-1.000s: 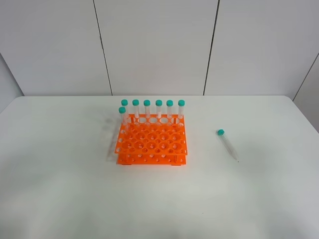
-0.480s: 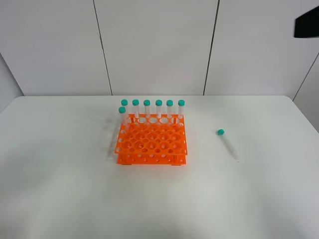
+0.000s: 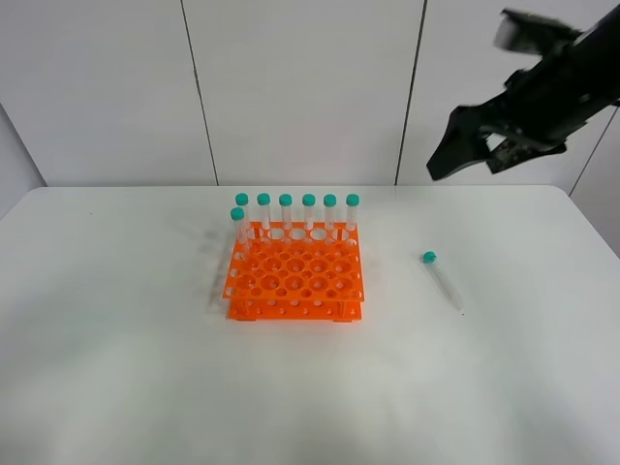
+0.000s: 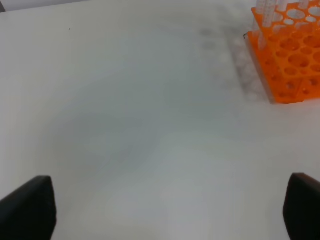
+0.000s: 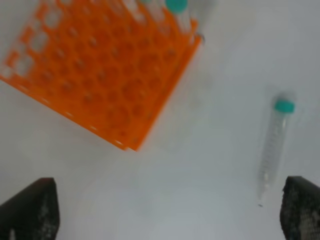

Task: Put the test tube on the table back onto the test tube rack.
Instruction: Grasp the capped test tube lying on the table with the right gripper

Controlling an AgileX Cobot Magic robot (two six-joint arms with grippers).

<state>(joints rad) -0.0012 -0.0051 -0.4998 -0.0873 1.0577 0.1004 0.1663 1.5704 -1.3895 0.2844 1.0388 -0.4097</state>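
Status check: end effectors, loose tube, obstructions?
Both open: left end effector, right end effector, nothing held. Loose test tube lying on table, right of test tube rack. Nothing between them.

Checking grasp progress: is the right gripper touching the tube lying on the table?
Apart. The exterior high view shows the right gripper up in the air, well above the tube.
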